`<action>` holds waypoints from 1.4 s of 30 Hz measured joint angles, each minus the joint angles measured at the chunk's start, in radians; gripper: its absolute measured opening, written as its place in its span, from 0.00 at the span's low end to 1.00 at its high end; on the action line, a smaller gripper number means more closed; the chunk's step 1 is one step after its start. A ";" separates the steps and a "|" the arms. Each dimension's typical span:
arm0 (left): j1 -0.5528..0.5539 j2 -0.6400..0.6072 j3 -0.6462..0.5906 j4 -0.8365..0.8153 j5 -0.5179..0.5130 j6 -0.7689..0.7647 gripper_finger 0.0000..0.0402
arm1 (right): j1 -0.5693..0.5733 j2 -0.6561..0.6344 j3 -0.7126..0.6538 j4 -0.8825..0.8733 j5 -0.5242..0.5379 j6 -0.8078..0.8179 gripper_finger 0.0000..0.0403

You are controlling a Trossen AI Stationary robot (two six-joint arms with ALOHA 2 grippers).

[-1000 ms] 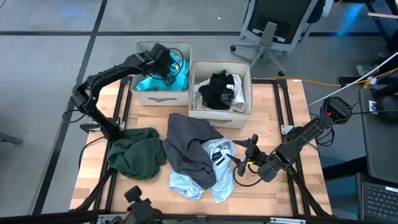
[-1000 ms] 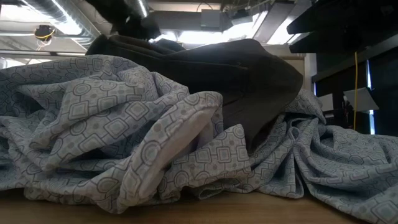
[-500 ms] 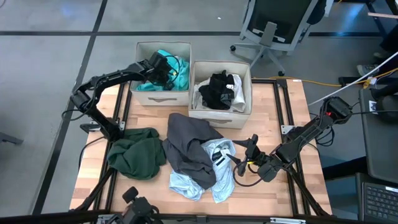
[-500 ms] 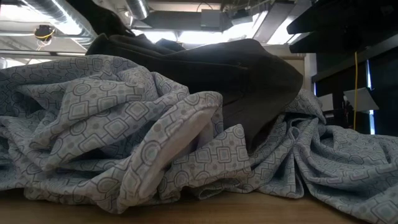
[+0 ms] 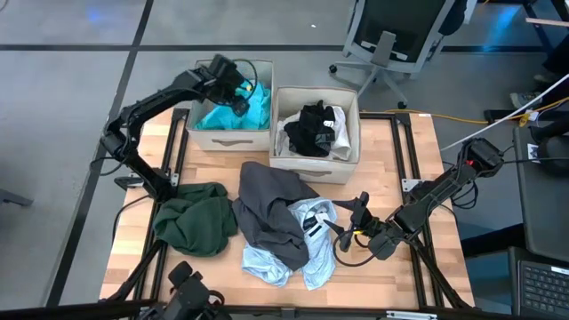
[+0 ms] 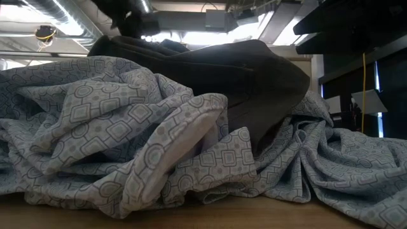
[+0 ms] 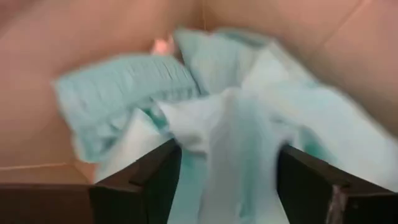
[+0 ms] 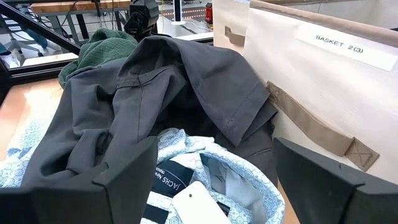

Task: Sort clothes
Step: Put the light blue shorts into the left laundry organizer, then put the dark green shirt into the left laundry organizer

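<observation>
We see the left gripper over the left box at upper left of the high view, jaws parted wide, holding nothing. The turquoise garment lies bunched in that box right under them; in the left wrist view the cloth fills the gap between the fingers but looks loose, so we judge it dropped.

Right gripper sits low at centre right, jaws fully apart, empty, pointing left at the pile. The dark grey garment drapes over the pale patterned shirt directly ahead of them; its bulk runs from upper left to lower right.

Dark green garment lies at lower left, nearer the left arm. Right box holds black and white clothes.
</observation>
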State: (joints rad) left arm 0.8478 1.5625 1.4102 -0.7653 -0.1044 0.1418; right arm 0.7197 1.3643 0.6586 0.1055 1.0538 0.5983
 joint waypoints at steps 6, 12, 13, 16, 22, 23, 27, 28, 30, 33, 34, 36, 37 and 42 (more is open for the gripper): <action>-0.046 -0.098 0.092 -0.050 0.000 -0.010 0.58 | 0.000 0.000 0.000 0.000 0.000 0.000 0.78; -0.158 -0.246 0.095 -0.153 -0.006 -0.056 0.58 | 0.000 0.000 0.000 0.000 0.000 0.000 0.78; -0.184 -0.268 0.095 -0.184 -0.012 -0.069 0.58 | 0.000 0.000 0.000 0.000 0.000 0.000 0.78; -0.278 -0.320 0.095 -0.269 -0.037 -0.115 0.58 | 0.000 0.000 0.000 0.000 0.000 0.000 0.78; -0.496 -0.409 0.059 -0.402 -0.064 -0.221 0.57 | 0.000 0.000 0.000 -0.001 0.000 0.000 0.78; -0.535 -0.420 0.052 -0.419 -0.063 -0.256 0.57 | 0.000 0.000 0.000 -0.001 0.000 0.000 0.78; -0.678 -0.465 -0.002 -0.468 -0.081 -0.391 0.57 | 0.000 0.000 0.000 -0.001 0.000 0.000 0.78; -0.711 -0.473 -0.019 -0.478 -0.084 -0.425 0.57 | 0.000 0.000 0.000 -0.002 0.000 0.000 0.78; -0.775 -0.486 -0.060 -0.497 -0.087 -0.494 0.57 | 0.000 0.000 0.000 -0.002 0.004 0.000 0.78; -0.873 -0.495 -0.129 -0.516 -0.089 -0.606 0.57 | 0.000 0.000 0.000 -0.002 0.011 0.000 0.78; -0.907 -0.495 -0.155 -0.519 -0.090 -0.642 0.57 | 0.000 0.000 0.000 -0.002 0.011 0.000 0.78; -0.971 -0.494 -0.207 -0.518 -0.088 -0.703 0.57 | 0.000 0.000 0.000 -0.002 0.011 0.000 0.78; -1.001 -0.492 -0.234 -0.518 -0.088 -0.734 0.57 | 0.000 0.000 0.000 -0.002 0.011 0.000 0.78; -1.110 -0.485 -0.369 -0.516 -0.086 -0.869 0.57 | 0.000 0.000 0.000 -0.002 0.010 0.000 0.78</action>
State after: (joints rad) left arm -0.2625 1.0771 1.0408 -1.2818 -0.1905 -0.7271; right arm 0.7197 1.3643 0.6586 0.1032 1.0637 0.5980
